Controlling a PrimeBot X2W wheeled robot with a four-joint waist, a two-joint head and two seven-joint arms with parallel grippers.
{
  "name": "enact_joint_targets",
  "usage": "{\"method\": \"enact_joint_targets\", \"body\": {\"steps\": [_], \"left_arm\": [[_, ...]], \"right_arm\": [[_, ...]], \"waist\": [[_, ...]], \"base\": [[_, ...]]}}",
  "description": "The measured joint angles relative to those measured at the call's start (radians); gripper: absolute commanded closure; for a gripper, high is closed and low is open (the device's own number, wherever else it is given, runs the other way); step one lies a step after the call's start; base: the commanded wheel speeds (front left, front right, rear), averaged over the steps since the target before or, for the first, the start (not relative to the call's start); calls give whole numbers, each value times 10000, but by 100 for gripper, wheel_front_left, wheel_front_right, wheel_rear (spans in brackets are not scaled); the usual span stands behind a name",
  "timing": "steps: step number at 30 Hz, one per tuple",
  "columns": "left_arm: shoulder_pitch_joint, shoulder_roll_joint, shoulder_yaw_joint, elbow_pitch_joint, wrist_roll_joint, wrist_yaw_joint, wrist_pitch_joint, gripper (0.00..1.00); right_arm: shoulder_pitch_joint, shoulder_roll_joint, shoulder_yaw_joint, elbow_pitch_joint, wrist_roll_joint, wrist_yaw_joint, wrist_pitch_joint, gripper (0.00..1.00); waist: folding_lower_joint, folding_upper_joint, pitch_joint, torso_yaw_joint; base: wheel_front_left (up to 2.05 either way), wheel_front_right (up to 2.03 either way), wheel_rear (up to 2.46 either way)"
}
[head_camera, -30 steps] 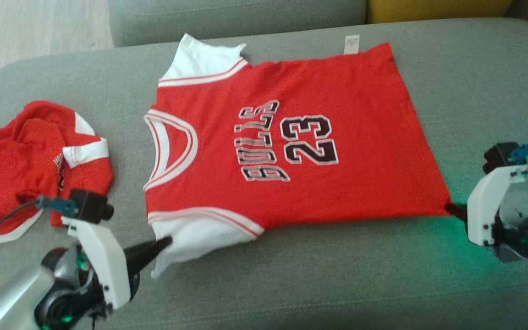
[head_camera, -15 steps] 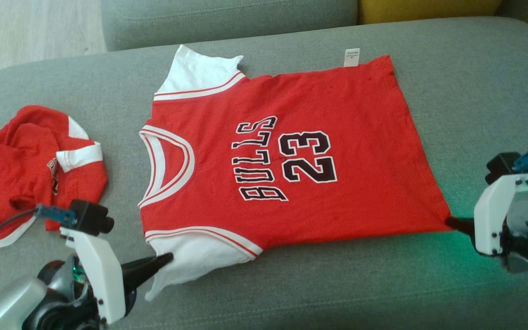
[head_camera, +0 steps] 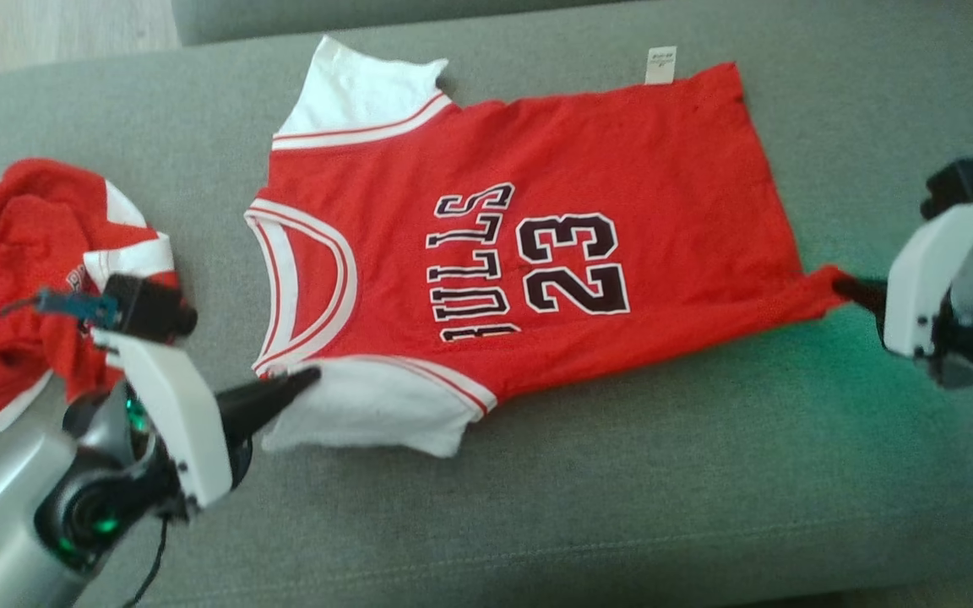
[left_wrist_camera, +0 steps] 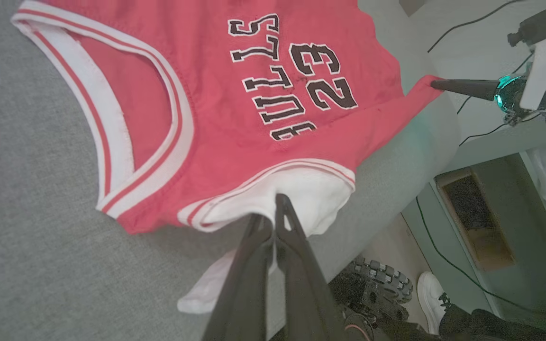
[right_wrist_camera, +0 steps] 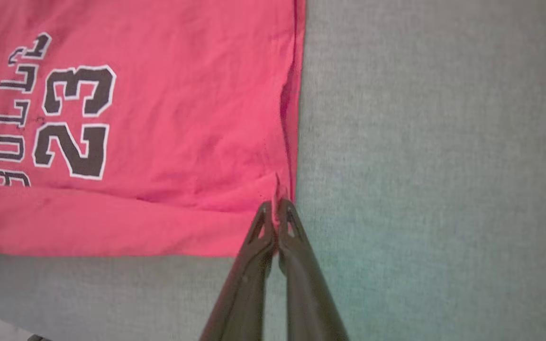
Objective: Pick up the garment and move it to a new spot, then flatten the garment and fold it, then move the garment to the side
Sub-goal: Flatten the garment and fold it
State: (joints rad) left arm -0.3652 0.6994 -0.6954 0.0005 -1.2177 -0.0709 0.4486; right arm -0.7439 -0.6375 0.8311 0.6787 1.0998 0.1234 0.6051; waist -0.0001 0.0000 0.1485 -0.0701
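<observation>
The garment [head_camera: 537, 169] is a red jersey with white sleeves and "BULLS 23" print, lying spread on a grey sofa seat [head_camera: 622, 507]. Its near long edge is lifted and rolling over toward the far side, covering part of the lettering. My left gripper [head_camera: 311, 377] is shut on the near white sleeve [left_wrist_camera: 301, 194], also pinched at the left gripper [left_wrist_camera: 273, 208] in the wrist view. My right gripper [head_camera: 839, 285] is shut on the near hem corner, seen at the right gripper [right_wrist_camera: 277, 204] holding the red cloth [right_wrist_camera: 159, 118].
A second red and white garment [head_camera: 22, 279] lies crumpled at the left of the seat. The sofa's front edge drops to the floor, where a person's white shoe [left_wrist_camera: 432, 289] and cables [left_wrist_camera: 443, 255] show beside the robot's base.
Both grippers have lifted the jersey's near edge and carried it toward the far side, so the lower lettering is now partly covered. The head camera has also shifted.
</observation>
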Motion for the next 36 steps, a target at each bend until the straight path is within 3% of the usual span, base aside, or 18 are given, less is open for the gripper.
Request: {"method": "enact_joint_targets", "body": {"steps": [20, 36], "left_arm": [[-2196, -1229, 512, 1825, -456, -182, -12, 100], [-2762, -1871, 978, 2742, -932, -71, -326, 100]], "right_arm": [[-1884, 913, 117, 1246, -560, 0, -1310, 100], [-2140, 963, 485, 1912, -506, 0, -2458, 100]], "waist": [[2, 0, 1681, 269], [2, 0, 2094, 357]], "base": [[0, 0, 0], [0, 0, 0]]}}
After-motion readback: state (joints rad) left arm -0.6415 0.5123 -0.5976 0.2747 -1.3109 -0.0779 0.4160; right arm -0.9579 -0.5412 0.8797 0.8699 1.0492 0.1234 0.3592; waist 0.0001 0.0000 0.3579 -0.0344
